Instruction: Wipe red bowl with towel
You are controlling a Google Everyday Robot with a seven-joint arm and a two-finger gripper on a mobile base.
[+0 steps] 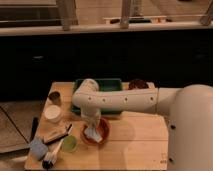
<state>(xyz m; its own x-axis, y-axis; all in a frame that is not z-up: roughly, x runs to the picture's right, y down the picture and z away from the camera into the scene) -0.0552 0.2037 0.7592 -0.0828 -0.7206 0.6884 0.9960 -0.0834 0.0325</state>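
Note:
The red bowl [101, 133] sits on the wooden table [135, 145], left of centre near the front. A pale towel [91, 132] hangs from my gripper [91, 125] and rests inside the bowl on its left side. My white arm [125, 101] reaches in from the right and bends down over the bowl. The gripper is directly above the bowl's left half, shut on the towel.
A green tray [112, 85] stands behind the bowl. A dark bowl [138, 84] is at the back right. A small cup [54, 97], a white container [53, 113], a green cup [69, 144], a brush [51, 156] and a blue sponge [37, 148] lie at the left.

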